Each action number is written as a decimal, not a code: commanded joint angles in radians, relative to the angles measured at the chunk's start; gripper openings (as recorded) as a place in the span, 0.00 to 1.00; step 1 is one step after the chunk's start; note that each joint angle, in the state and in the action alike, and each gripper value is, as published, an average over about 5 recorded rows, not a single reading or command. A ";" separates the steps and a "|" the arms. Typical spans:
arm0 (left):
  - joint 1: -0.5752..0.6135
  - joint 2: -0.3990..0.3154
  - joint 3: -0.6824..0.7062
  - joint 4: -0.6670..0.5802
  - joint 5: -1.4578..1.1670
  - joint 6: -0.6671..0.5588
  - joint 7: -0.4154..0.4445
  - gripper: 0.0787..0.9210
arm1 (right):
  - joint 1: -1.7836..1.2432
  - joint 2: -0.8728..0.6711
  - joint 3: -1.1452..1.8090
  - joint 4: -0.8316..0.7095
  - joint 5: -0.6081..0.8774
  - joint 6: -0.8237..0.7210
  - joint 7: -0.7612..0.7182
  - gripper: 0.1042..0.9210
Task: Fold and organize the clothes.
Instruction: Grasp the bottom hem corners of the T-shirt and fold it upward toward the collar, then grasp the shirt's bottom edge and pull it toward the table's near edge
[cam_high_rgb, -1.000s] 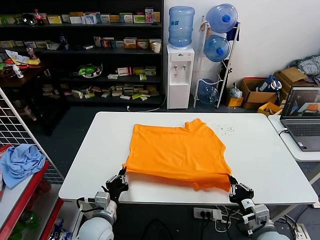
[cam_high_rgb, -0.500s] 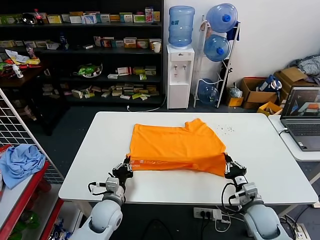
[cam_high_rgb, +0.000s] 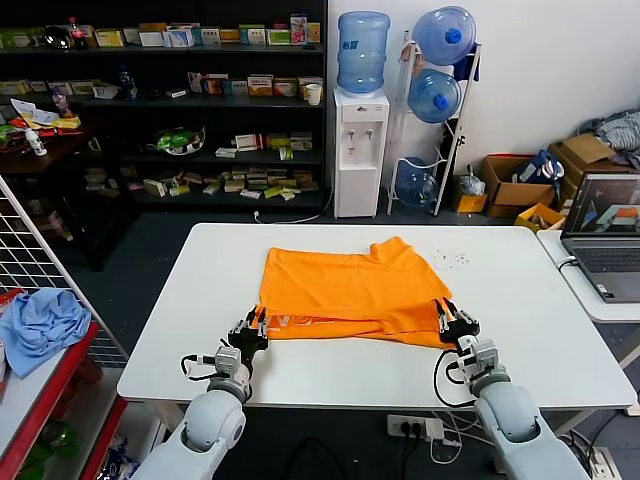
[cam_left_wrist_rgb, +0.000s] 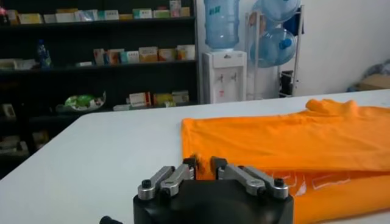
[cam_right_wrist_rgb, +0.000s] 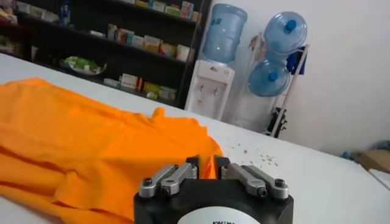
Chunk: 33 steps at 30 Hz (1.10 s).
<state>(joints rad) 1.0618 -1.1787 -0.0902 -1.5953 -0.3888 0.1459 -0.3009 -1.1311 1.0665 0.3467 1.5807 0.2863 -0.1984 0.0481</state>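
First fold laid on the bright orange cotton T-shirt (cam_high_rgb: 350, 290).
Left gripper (cam_high_rgb: 257, 327) and right gripper (cam_high_rgb: 449, 319) sit at its near corners, jaws narrowly parted, gripping nothing; next fold probably needs fresh grips.

- White desk (cam_high_rgb: 200, 330), rounded corners, plain top.
- Orange shirt (cam_high_rgb: 350, 290) lies flat on it, centre, w/ near part folded back over itself; white lettering (cam_high_rgb: 285, 322) shows on the folded strip, robot's left side.
- Small specks (cam_high_rgb: 450, 258) scattered on desk top nr far right of shirt.
- 2nd desk (cam_high_rgb: 590, 300) at right carries a laptop (cam_high_rgb: 603, 235).
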 joint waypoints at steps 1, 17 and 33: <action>0.038 0.038 -0.001 -0.061 -0.116 0.053 -0.001 0.38 | -0.077 -0.032 0.014 0.123 0.092 -0.193 0.008 0.42; 0.025 0.041 -0.015 -0.049 -0.260 0.135 -0.030 0.87 | -0.171 -0.042 0.091 0.143 0.116 -0.207 -0.002 0.88; 0.000 0.039 -0.009 0.009 -0.269 0.164 0.011 0.64 | -0.116 -0.023 0.056 0.070 0.105 -0.184 -0.006 0.48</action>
<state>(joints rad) 1.0647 -1.1424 -0.0987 -1.6037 -0.6399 0.2969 -0.3032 -1.2547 1.0382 0.4030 1.6666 0.3874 -0.3826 0.0437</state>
